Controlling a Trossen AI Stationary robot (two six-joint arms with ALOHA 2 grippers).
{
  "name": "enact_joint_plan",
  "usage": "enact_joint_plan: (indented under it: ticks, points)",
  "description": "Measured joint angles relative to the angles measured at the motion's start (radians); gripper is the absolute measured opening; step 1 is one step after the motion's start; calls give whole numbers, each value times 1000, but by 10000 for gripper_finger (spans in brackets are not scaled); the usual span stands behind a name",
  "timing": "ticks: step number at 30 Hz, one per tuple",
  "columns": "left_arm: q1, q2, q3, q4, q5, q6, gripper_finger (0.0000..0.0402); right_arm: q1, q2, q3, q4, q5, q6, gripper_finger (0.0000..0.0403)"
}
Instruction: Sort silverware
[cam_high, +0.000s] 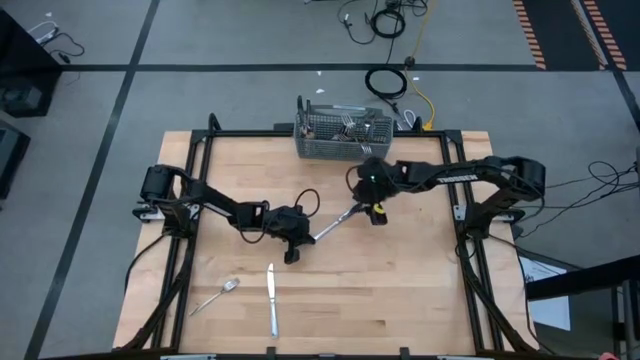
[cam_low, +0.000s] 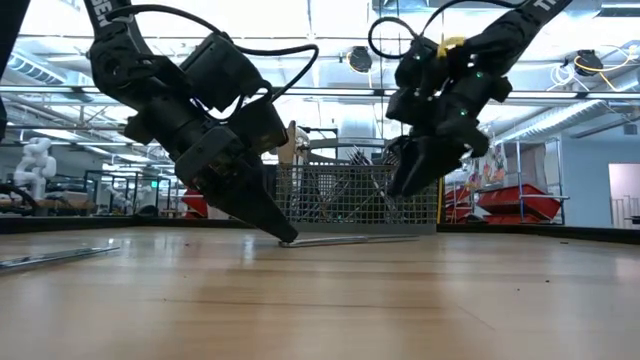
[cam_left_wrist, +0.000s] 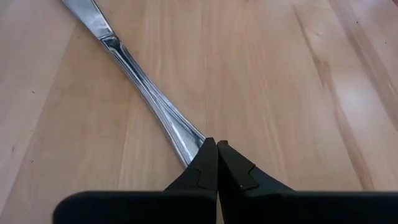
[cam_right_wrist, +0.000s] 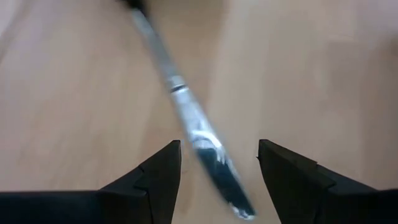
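Note:
A silver table knife lies flat on the wooden table, running between my two grippers. My left gripper is shut, with its tips down at the knife's handle end. My right gripper is open and hangs above the blade end, one finger on either side and clear of it; in the low view it hovers off the table. More silverware stands in the wire basket. A fork and a second knife lie near the front edge. My left gripper meets the knife at the free end of its handle, which runs under the tip of one shut finger. The fingers slant down from the table's left. Pinched or only pressed on, I cannot tell. The knife lies flat on the table.
The grey wire-mesh basket stands at the table's far edge, just behind the right arm. Black frame rails run along the left and right sides. Bare wood lies at the near right.

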Motion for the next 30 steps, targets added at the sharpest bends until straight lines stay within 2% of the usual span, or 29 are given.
enact_joint_plan:
  ticks: [6, 12, 16, 24, 30]
  points:
    - [5, 0, 0, 0, 19, 24, 0, 0, 40, 7, -36, -27, -125, 206]
    - [6, 0, 0, -1, 22, 24, 0, 2, 172, 7, 6, -22, -162, 206]
    - [5, 0, 0, -5, 31, 17, 0, 2, 235, 59, 1, -5, -165, 206]
    - [5, 0, 0, -8, 31, 23, 0, 3, 271, 143, -7, 40, -268, 206]
    - [5, 0, 0, -9, 27, 23, 0, 3, 294, 145, -68, 6, -275, 206]
